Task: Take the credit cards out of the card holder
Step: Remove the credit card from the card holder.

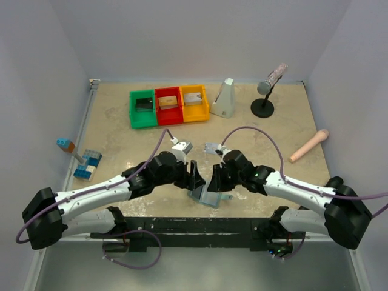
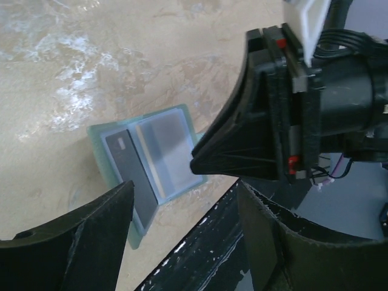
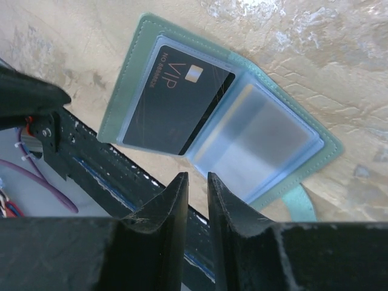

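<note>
At the near edge of the bench (image 1: 121, 139), between the two arms, the left hand (image 2: 185, 206) hangs wide open and empty. Just right of it the card holder (image 3: 121, 103) lies open and flat. Its black card (image 3: 176, 106) sits in the pocket on the left arm's side, with the long axis slanting toward the edge. The right hand (image 3: 197, 182), narrowed to a slim gap and empty, hovers by the fold and looks nearer.

- The card holder (image 3: 130, 73), a small grey-green bifold, lies opened flat at the near edge of the bench (image 3: 339, 54). Its pale blue inner pockets face up and its snap tab (image 3: 301, 205) sticks out at one side.
- A black card (image 3: 176, 106) marked "VIP" sits in one pocket, slightly askew.
- A silver-grey card (image 3: 260, 142) shows dimly through the other, frosted pocket.
</note>
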You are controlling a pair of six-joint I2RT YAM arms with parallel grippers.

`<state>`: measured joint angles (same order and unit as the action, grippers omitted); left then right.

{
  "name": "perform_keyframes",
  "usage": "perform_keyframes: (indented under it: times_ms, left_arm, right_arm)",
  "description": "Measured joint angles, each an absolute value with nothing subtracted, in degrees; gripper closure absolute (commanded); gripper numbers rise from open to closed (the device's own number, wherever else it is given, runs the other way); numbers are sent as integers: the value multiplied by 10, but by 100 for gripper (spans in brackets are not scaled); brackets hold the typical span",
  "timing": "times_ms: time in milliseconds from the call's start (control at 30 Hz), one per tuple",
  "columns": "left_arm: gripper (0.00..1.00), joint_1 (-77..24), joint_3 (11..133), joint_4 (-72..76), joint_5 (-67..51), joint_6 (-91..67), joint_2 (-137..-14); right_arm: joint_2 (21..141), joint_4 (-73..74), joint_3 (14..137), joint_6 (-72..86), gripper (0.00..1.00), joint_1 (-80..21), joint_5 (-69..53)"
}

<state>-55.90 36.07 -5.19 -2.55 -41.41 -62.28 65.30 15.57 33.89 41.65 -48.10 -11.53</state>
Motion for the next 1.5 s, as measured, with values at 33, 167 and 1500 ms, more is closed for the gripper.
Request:
perform_keyframes:
  times_ms: [33, 167, 1500]
  left_arm:
    - [30, -559, 363, -48, -34, -414, -628]
    - [34, -559, 375, -31, -59, -414, -674]
    - [67, -533, 276, 37, 3, -465, -770]
  right_arm:
    - [663, 143, 336, 421, 77, -481, -118]
    - [690, 104, 320, 435, 75, -481, -131]
    - [807, -58, 306, 517, 65, -481, -173]
